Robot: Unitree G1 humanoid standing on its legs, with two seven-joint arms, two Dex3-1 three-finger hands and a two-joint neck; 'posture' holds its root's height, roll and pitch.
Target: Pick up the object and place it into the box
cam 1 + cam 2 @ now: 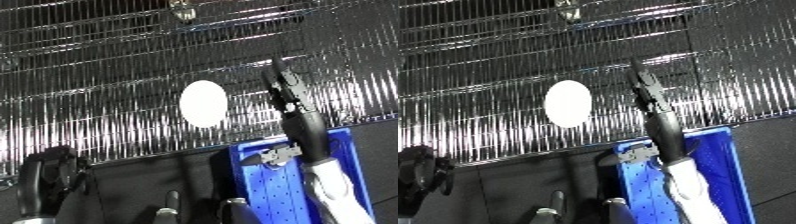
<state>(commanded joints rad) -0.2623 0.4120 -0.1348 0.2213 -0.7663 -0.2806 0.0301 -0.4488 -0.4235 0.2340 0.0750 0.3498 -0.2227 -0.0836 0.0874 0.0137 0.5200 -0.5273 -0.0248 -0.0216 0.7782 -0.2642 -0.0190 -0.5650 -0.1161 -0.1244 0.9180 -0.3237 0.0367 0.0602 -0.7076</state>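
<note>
A white oval object (202, 103) shows against the wire mesh shelf (107, 75), about mid-view. My right hand (290, 97) reaches up to the right of it with straight fingers, a small gap apart from it and holding nothing. Its white forearm (330, 187) passes over the blue bin (263, 192), which sits at the lower right with a perforated floor. My left hand (49, 172) is a dark shape at the lower left, well below and left of the object; its fingers do not show well.
Wire mesh shelving fills the upper half of both views. A shiny metal piece (183, 10) hangs at the top. Two dark upright shapes (171, 206) stand at the bottom edge, left of the bin, on a dark surface.
</note>
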